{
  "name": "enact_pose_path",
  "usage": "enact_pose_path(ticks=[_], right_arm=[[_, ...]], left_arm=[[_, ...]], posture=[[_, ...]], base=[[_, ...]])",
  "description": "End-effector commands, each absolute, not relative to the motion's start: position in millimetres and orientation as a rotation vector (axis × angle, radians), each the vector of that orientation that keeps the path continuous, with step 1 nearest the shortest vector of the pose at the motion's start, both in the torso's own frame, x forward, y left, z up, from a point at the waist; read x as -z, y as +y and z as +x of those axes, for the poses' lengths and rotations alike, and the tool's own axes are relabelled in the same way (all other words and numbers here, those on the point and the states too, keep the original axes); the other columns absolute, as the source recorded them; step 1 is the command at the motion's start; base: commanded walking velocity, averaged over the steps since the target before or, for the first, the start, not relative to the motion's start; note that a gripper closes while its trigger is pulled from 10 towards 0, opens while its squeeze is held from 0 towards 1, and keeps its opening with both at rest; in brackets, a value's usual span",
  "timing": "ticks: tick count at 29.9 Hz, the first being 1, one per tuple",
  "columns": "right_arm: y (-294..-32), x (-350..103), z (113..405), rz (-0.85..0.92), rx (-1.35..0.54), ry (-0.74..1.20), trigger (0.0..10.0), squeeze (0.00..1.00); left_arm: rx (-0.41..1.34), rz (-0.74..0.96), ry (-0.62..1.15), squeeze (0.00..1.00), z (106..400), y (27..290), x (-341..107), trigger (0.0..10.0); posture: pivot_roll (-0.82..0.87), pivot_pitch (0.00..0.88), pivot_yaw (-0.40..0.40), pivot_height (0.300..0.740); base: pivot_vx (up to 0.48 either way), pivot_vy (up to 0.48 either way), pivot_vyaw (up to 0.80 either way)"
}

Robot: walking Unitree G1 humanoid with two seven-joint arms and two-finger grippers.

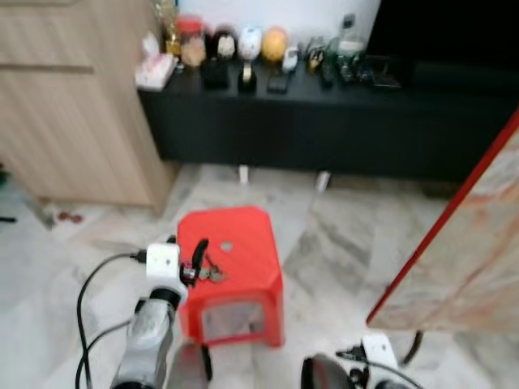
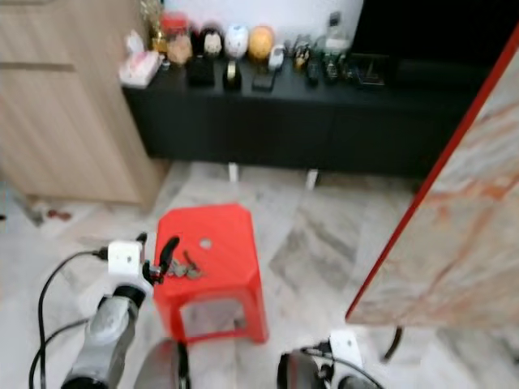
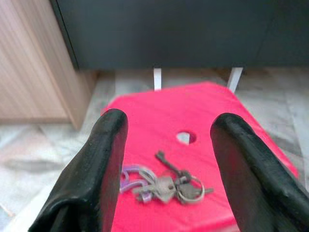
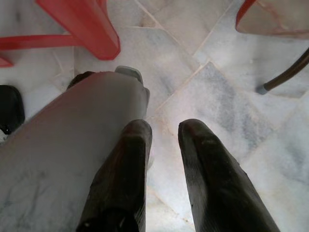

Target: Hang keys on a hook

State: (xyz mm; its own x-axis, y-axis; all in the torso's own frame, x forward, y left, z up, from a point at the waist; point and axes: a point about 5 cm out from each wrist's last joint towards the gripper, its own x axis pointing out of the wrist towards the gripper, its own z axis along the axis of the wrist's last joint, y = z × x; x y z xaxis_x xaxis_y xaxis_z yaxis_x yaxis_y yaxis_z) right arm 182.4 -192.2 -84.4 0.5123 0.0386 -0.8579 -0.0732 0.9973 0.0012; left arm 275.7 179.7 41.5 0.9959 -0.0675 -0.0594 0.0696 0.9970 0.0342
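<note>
Fingers of left gripper spread wide, holding nothing, with keys lying between them on red stool, nearer the near edge.

Bright red plastic stool, a small pale hole in its seat. Dull grey-silver keys on it, with a lilac loop beside them. Left gripper, glossy black fingers. Floor white marble, grey-veined. Cabinet matte black; cupboard light wood grain. Tilted board cream, orange-streaked, edged red.
</note>
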Motion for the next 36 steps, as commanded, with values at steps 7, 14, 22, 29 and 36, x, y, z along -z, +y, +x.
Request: enact_pose_path(ticks=[7, 14, 22, 29, 36], right_arm=[[-184.8, 90.1, 172.4, -0.005, -0.079, 1.068, 10.0, 0.0], [-185.3, 90.2, 172.1, -0.015, -0.081, 1.073, 10.0, 0.0], [-185.8, 90.3, 171.8, -0.034, -0.095, 1.085, 10.0, 0.0], [-185.9, 89.7, 172.8, -0.023, -0.081, 1.067, 10.0, 0.0], [-185.6, 89.8, 172.8, -0.015, -0.083, 1.065, 10.0, 0.0]], left_arm=[[0.082, 0.044, 0.074, 0.0, 278.7, 177.6, -41.5, 10.0], [0.073, 0.047, 0.098, 0.0, 276.8, 178.2, -36.7, 10.0], [0.048, 0.054, 0.106, 0.0, 274.7, 183.2, -34.6, 10.0], [0.04, 0.043, 0.099, 0.0, 278.3, 183.6, -37.1, 10.0], [0.04, 0.066, 0.095, 0.0, 280.9, 184.0, -39.1, 10.0]], posture=[[0.01, 0.125, -0.044, 0.635], [0.01, 0.124, -0.045, 0.635], [0.01, 0.126, -0.047, 0.606], [0.0, 0.125, -0.048, 0.602], [0.01, 0.123, -0.047, 0.602]], base=[[0.0, 0.0, 0.0], [0.0, 0.0, 0.0], [0.0, 0.0, 0.0], [0.0, 0.0, 0.0], [0.0, 0.0, 0.0]])
